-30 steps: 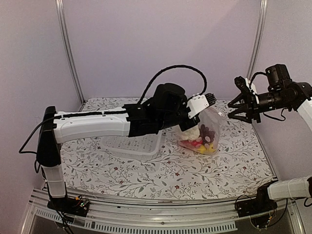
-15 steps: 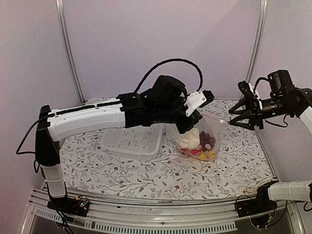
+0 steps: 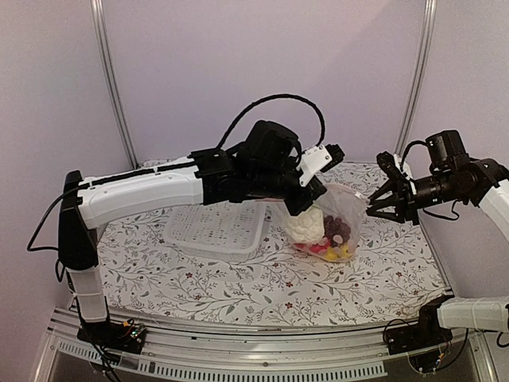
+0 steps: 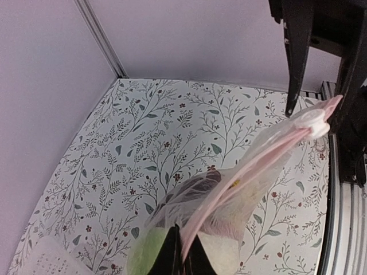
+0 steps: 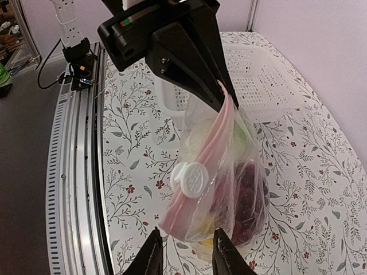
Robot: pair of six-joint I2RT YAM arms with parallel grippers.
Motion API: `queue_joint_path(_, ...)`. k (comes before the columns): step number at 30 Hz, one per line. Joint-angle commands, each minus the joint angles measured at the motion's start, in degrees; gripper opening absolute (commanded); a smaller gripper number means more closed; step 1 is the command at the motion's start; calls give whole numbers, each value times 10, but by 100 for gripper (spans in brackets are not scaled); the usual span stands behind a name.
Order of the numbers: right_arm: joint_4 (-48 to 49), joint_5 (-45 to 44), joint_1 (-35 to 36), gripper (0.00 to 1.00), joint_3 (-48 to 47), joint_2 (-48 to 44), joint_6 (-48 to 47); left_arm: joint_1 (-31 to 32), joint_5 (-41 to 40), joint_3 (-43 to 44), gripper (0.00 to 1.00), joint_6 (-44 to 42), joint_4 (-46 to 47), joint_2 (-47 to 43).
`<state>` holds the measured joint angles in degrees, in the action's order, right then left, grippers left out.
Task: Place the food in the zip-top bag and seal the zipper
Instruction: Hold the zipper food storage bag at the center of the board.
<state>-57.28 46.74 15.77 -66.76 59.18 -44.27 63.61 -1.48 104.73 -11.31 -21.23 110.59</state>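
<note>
While the left gripper (image 3: 316, 189) pinches shut on one end of the zipper (image 5: 215, 137), the zip-top bag (image 3: 340, 216) hangs from it with the food (image 3: 328, 235) inside, right of the basket (image 3: 215, 231); the strip runs toward the open right gripper (image 3: 371, 205), white slider (image 5: 191, 179) nearest those jaws.

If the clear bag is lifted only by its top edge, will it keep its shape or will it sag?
Probably floppy: the zip-top bag hangs creased from the left gripper, and its zipper droops away from the pinch. It is likely bottom-heavy, since the food is bunched low, so it may swing. The smooth plastic could slip from a light grip.
</note>
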Motion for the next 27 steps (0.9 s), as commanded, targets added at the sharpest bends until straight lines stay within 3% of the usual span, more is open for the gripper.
queue_joint_path(1,58,-1,7,28,2,-3,23,-9,10,14,4,6,-8,-4)
queue_joint_path(6,77,-1,11,27,3,8,29,-9,23,16,4,8,-11,-3)
queue_joint_path(12,86,4,15,18,8,16,30,-9,32,19,4,7,-12,-3)
queue_joint_path(14,89,4,16,4,7,15,30,-9,35,21,5,6,-13,-3)
queue_joint_path(15,90,2,16,0,5,15,30,-9,34,23,8,6,-14,-2)
queue_joint_path(18,83,-7,16,0,-6,16,23,-8,46,26,35,-9,-8,-8)
queue_joint_path(20,68,-8,16,0,-18,17,12,-5,61,22,46,-17,16,-15)
queue_joint_path(23,51,-5,18,0,-31,22,-2,-6,117,23,48,-19,52,-14)
queue_joint_path(27,36,-6,21,0,-36,24,-16,-10,186,55,44,-11,60,14)
